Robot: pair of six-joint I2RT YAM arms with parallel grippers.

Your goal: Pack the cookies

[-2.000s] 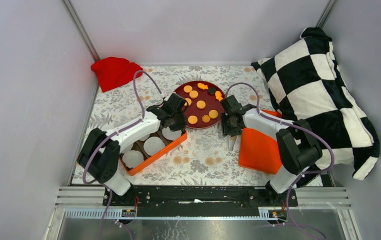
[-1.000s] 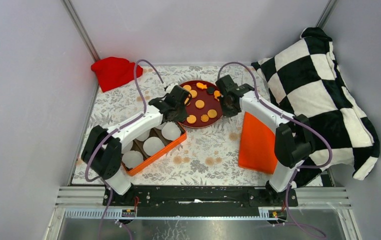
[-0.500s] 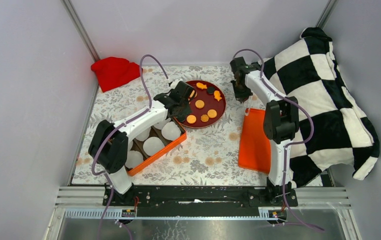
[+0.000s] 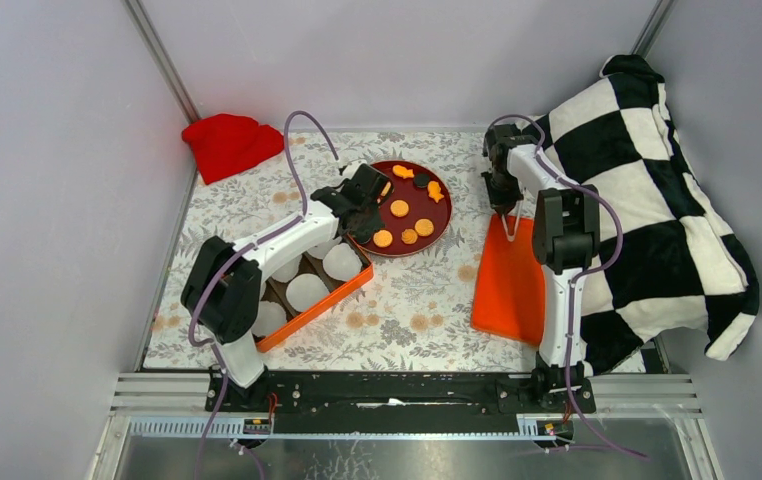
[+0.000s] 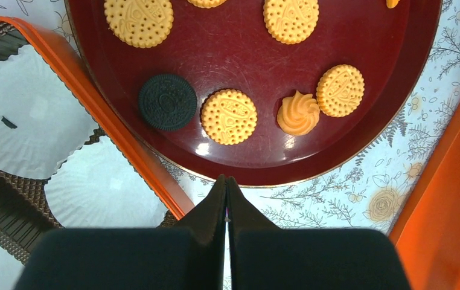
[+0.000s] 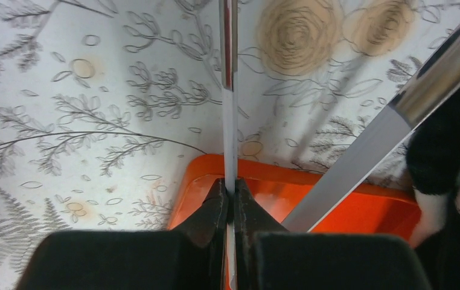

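Your left gripper [image 5: 226,181] is clenched on nothing, its tips pressed together just over the near rim of the dark red round plate [image 5: 239,54]. The small round orange-yellow cookies [image 5: 229,116] lie flat on that plate, and the nearest is straight ahead of the tips. A black round sandwich cookie [image 5: 168,102] sits just to its left. An orange swirl-shaped biscuit [image 5: 298,113] sits just to its right.

The rim of the orange rectangular tray [image 4: 317,307] runs right alongside the plate's left edge, close under this gripper. Inside the tray are white crinkled paper liners [image 5: 28,121] with nothing in them.

Your right gripper [image 6: 229,187] is closed on a thin silver metal strip [image 6: 228,48] that runs straight out between the fingers. A second shiny metal bar [image 6: 396,115] slants off to the right. The two are one tool.

This gripper hangs over the far end of the flat orange lid [image 4: 507,290], well apart from the plate. The black-and-white chequered pillow [image 4: 647,180] crowds in against the lid's right side.

A crumpled red cloth [image 4: 227,145] lies in the far left corner of the flower-patterned worktop [image 4: 407,300].
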